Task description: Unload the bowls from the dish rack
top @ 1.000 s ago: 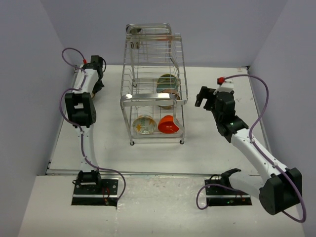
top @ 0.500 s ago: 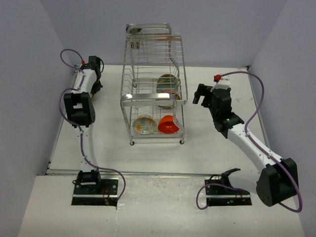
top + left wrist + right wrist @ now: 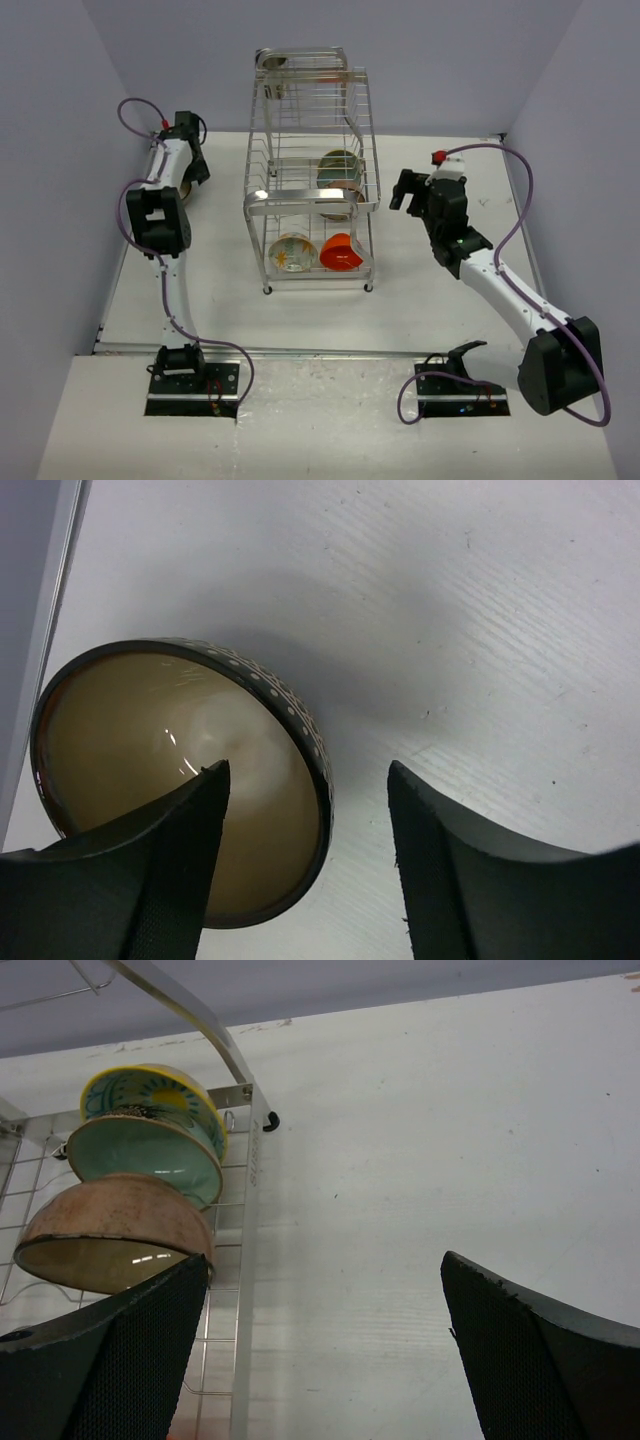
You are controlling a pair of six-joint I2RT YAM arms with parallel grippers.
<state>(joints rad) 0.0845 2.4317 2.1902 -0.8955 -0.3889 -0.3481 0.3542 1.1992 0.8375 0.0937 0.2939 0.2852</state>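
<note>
white table (image 3: 480, 600), bowl (image 3: 140, 730) wall between left gripper's (image 3: 305, 775) parted fingers

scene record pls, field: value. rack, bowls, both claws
dish rack: upright, middle of table
lower tier: orange-red bowl, pale patterned bowl
tier above: greenish bowl
out of rack: olive-inside bowl, on table far left
left claw: open, fingers either side of that bowl's rim
right claw: open, empty, right of rack
</note>
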